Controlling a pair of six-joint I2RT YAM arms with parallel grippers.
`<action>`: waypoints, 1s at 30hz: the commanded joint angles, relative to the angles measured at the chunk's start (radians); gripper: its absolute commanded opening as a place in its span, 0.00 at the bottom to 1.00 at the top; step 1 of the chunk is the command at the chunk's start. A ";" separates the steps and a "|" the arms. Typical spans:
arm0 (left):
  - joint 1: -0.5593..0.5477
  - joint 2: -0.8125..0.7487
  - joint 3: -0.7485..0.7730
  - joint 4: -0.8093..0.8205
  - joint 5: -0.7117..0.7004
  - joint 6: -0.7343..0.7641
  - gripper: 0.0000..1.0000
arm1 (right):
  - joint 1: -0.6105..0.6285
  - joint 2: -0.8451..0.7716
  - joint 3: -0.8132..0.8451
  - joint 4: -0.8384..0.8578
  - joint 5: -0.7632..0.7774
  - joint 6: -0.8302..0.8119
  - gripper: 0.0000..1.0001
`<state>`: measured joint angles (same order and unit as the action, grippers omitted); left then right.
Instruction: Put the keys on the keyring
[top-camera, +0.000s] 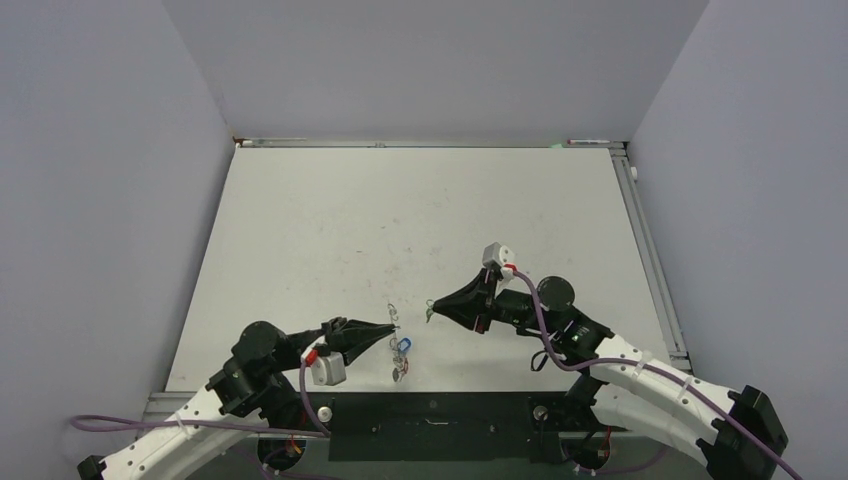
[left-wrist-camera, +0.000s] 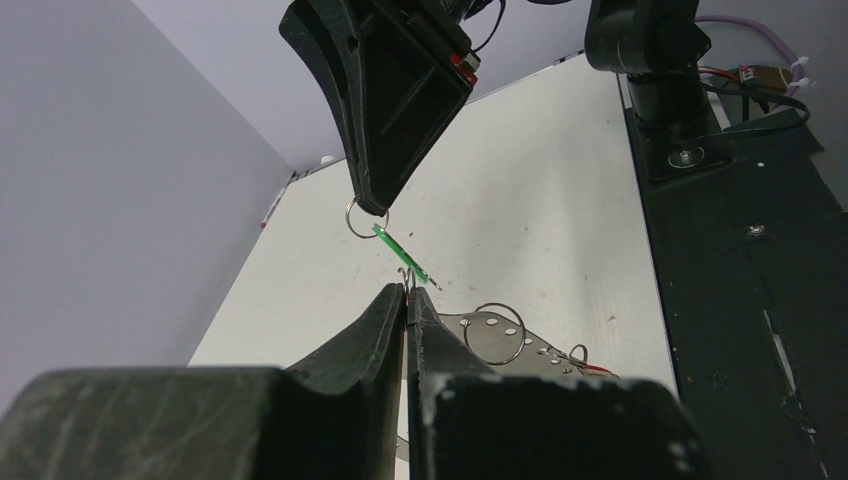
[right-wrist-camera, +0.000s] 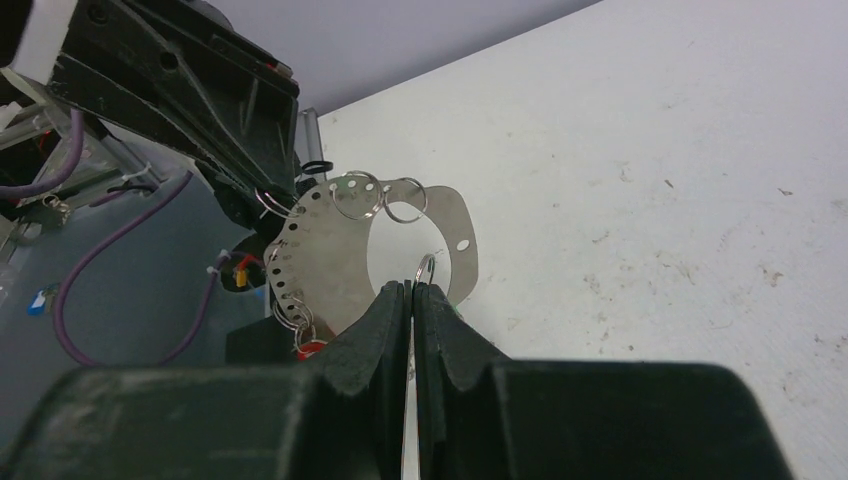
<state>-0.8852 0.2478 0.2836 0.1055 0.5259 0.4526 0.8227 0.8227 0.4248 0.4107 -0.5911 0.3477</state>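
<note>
The right hand (right-wrist-camera: 412, 290) is pressed together, pinching the green-tagged key (left-wrist-camera: 398, 252) by its ring end, so the tag and blade hang down and away from the fingertips. Facing it tip to tip, the left hand (left-wrist-camera: 406, 295) is also closed and grips the rim of the keyring (right-wrist-camera: 320, 250), a flat metal loop with a row of holes and several small rings along its edge. A red-tagged key (right-wrist-camera: 310, 348) and a blue-tagged key (top-camera: 404, 345) seem to hang from that loop already.

I judge the step in hand to be the threading of the green key. Key and loop are very close but not joined. The next move calls for a small, exact approach: lining the key's ring up with one free spot on the rim while the left hand keeps the loop steady.

All this happens well above the worktop (top-camera: 400, 220), near its front edge, with the arm bases just behind. A dropped key could land on the dark strip there. Open room lies ahead towards the far wall and out to both sides.
</note>
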 joint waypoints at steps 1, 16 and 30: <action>-0.006 0.011 0.015 0.027 0.041 0.006 0.00 | 0.021 -0.008 0.021 0.108 -0.057 0.012 0.05; -0.075 -0.004 0.022 -0.057 0.073 0.108 0.00 | 0.079 -0.002 0.044 0.121 -0.125 0.162 0.05; -0.132 0.078 0.153 -0.310 -0.036 0.337 0.00 | 0.090 0.110 0.165 0.019 -0.234 0.169 0.05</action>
<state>-0.9970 0.3065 0.3431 -0.1322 0.5415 0.6746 0.9051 0.9394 0.5339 0.4095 -0.7628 0.5102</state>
